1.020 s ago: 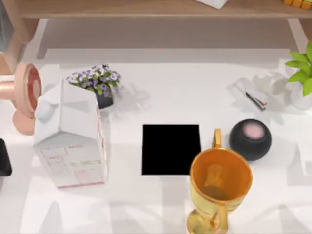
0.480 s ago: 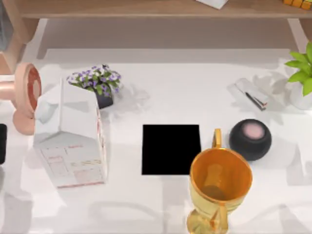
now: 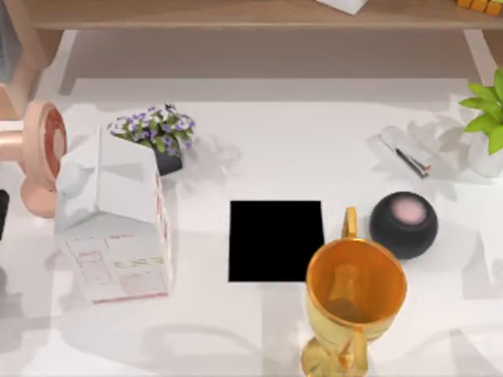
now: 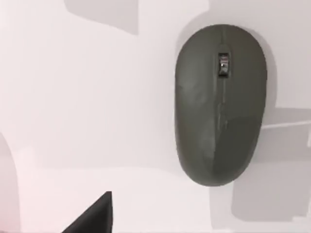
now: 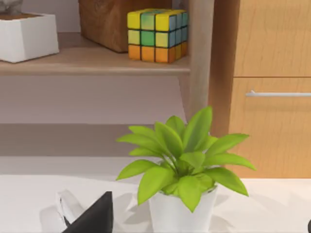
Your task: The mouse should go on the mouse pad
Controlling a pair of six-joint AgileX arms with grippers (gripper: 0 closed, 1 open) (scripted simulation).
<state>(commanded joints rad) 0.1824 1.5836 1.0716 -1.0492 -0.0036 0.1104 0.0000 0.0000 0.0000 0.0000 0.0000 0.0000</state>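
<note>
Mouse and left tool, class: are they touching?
Apart. The left wrist view shows bare white table between the mouse and the visible dark part of the left tool.

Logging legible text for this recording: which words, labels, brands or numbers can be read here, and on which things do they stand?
None can be read.
White gable-top carton: faint red boxes and lines printed on its side, too blurred to read.
Small grey oval mouse: no marking seen on its back.
Flat black square mouse pad: plain.
</note>
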